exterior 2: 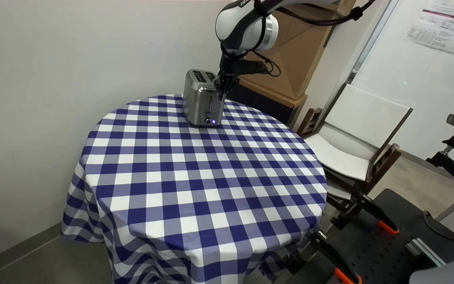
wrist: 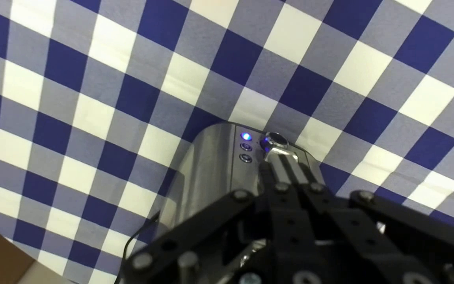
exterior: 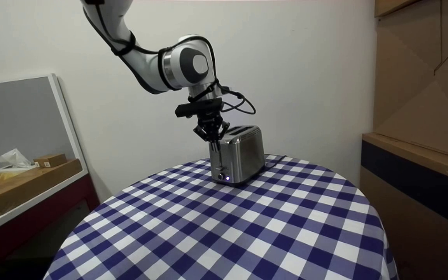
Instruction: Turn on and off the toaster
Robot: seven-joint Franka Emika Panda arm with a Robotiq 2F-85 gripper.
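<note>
One toaster (exterior: 245, 157): upright on the cloth-covered table (exterior 2: 203, 189), near the wall (exterior: 305, 77), two dark slots (exterior 2: 199, 76) facing up; its control end looks out over the broad part of the table, presumably to bring the controls within reach.
Hand (exterior: 215, 147): at the toaster's control end, pointing down, fingers (wrist: 279, 169) pressed together with nothing between them. Closed up like this, they make one narrow prod, likely meant for pushing rather than gripping.
Lever (exterior: 220, 168): low on the toaster's control end, just above the dial (wrist: 277, 139); so low a place suggests it is pressed down. The fingertips sit higher, apart from it in both exterior views.
Lit button (wrist: 246, 136): glowing blue beside the dial; with the lever low, a likely sign that the toaster is on.
Unlit buttons (wrist: 245, 158): two, stacked above the lit one; markings too small to read. One may be the cancel, which switching off would call for.
Cord (exterior: 277, 161): trailing from the toaster's rear, probably left there to keep clear of the hand.
Checked cloth (wrist: 93, 79): spread under the toaster, which nothing visible braces; a sideways push could slide it.
</note>
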